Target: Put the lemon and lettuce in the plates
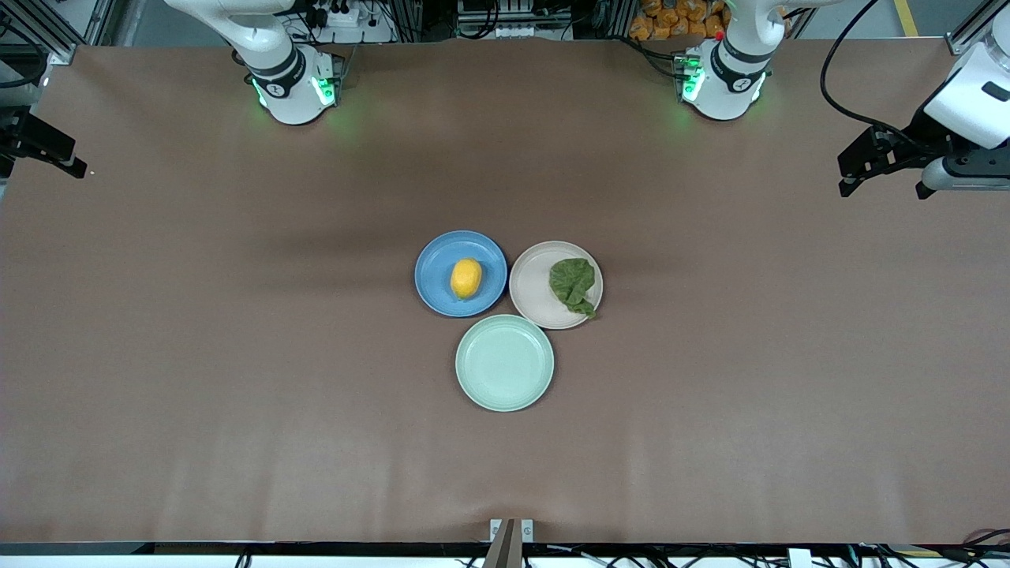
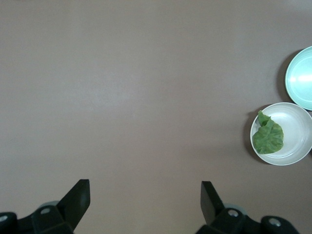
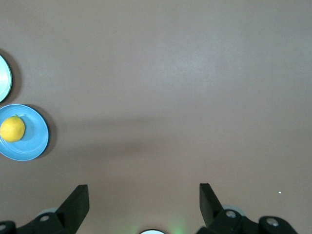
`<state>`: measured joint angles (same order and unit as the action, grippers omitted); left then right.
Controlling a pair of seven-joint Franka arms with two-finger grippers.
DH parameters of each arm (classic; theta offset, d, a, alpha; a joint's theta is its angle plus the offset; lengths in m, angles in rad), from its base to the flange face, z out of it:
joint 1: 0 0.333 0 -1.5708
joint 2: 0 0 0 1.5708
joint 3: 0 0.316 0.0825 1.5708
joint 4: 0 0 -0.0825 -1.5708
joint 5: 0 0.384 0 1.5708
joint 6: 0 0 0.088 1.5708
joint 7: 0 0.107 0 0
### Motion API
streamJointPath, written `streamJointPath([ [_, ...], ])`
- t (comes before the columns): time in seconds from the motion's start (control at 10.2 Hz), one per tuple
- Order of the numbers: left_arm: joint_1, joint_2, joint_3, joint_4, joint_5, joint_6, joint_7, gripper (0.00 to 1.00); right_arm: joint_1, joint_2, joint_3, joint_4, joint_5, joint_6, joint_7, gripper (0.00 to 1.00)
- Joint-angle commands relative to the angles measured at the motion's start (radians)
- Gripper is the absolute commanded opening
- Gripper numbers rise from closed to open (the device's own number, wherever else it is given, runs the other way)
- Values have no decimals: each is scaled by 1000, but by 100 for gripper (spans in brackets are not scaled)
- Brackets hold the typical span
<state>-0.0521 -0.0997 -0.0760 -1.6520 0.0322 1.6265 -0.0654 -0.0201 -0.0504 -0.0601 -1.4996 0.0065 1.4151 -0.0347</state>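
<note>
The yellow lemon (image 1: pixel 465 278) lies in the blue plate (image 1: pixel 430 260). The dark green lettuce (image 1: pixel 574 284) lies in the beige-pink plate (image 1: pixel 533 296), its tail at the rim. The two plates touch at the table's middle. My left gripper (image 1: pixel 876 170) hangs open and empty over the left arm's end of the table. My right gripper (image 1: pixel 55 154) hangs open and empty over the right arm's end. The left wrist view shows the open left gripper (image 2: pixel 145 187), the lettuce (image 2: pixel 268 136) and the beige-pink plate (image 2: pixel 295 129). The right wrist view shows the open right gripper (image 3: pixel 144 191), the lemon (image 3: pixel 12 129) and the blue plate (image 3: pixel 36 141).
An empty pale mint green plate (image 1: pixel 505 363) sits nearer the front camera, touching both other plates; it also shows in the left wrist view (image 2: pixel 302 78) and the right wrist view (image 3: pixel 4 78). Brown table surface (image 1: pixel 237 355) spreads around them.
</note>
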Motion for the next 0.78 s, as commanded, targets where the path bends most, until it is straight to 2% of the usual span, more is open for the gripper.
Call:
streamJointPath([
  [0.0, 6, -3, 10, 9, -17, -54, 7, 100, -18, 7, 8, 28, 17, -19, -8, 100],
  [0.1, 6, -2, 21, 9, -56, -69, 4, 100, -18, 7, 8, 28, 17, -19, -8, 100],
  [0.68, 0, -2, 25, 9, -49, -83, -4, 100, -20, 6, 6, 28, 17, -21, -11, 100],
])
